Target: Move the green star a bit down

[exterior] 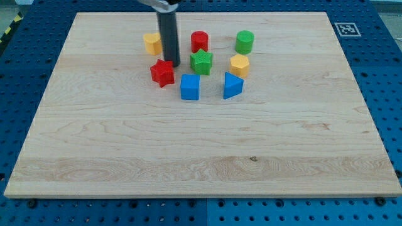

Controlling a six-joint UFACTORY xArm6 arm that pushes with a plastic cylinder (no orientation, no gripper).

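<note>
The green star [201, 62] lies on the wooden board [201, 144] near the view's top, in the middle of a cluster of blocks. My tip [174, 64] rests on the board just left of the green star, with a small gap between them. It stands just above and right of the red star [162, 73]. The rod rises from the tip to the view's top edge and partly hides the yellow block [151, 43] behind it.
A red cylinder [200, 41] stands just above the green star. A blue cube [190, 87] lies below it. A yellow hexagonal block [239, 64] is to its right, a blue triangular block [232, 86] lower right, a green cylinder [245, 41] upper right.
</note>
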